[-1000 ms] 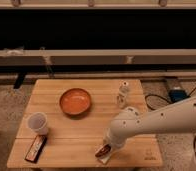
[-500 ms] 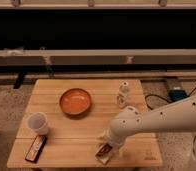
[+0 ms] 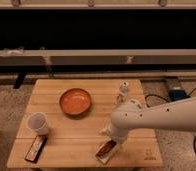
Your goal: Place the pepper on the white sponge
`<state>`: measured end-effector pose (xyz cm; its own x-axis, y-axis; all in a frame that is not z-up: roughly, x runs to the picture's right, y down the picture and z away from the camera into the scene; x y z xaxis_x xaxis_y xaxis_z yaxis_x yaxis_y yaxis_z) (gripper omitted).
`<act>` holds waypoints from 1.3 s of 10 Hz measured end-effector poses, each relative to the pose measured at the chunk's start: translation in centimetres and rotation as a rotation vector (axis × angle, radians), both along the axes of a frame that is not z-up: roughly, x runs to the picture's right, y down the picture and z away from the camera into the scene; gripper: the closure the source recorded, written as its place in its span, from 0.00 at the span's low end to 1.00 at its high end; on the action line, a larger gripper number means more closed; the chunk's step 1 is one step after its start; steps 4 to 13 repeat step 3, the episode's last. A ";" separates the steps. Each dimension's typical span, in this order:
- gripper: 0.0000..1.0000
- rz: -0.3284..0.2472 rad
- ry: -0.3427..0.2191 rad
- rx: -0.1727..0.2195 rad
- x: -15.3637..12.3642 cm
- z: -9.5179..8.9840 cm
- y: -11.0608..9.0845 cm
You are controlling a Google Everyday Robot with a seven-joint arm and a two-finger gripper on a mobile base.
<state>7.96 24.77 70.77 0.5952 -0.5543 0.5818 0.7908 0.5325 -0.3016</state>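
Note:
The white sponge lies near the front edge of the wooden table, right of the middle. The reddish-brown pepper rests on top of it, lying lengthwise. My gripper hangs directly over the sponge's far end at the tip of the white arm, which reaches in from the right. It sits a little above the pepper and does not touch it.
An orange bowl sits mid-table. A translucent white cup stands at the left, with a dark flat bar in front of it. A small whitish bottle stands at the back right.
The gripper has shifted slightly right over the sponge. The pepper now shows more fully on the pad. Nothing else on the table has moved.

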 end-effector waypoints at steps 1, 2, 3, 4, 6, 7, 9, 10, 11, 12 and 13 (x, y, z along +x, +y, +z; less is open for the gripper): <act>0.20 -0.004 0.001 0.003 0.3 -0.1 -0.5; 0.20 -0.005 0.003 0.002 0.5 -0.1 -0.5; 0.20 -0.007 0.001 0.003 0.3 -0.1 -0.6; 0.20 -0.007 0.001 0.003 0.3 -0.1 -0.6; 0.20 -0.007 0.001 0.003 0.3 -0.1 -0.6; 0.20 -0.007 0.001 0.003 0.3 -0.1 -0.6; 0.20 -0.007 0.001 0.003 0.3 -0.1 -0.6; 0.20 -0.007 0.001 0.003 0.3 -0.1 -0.6; 0.20 -0.007 0.001 0.003 0.3 -0.1 -0.6; 0.20 -0.007 0.001 0.003 0.3 -0.1 -0.6; 0.20 -0.007 0.001 0.003 0.3 -0.1 -0.6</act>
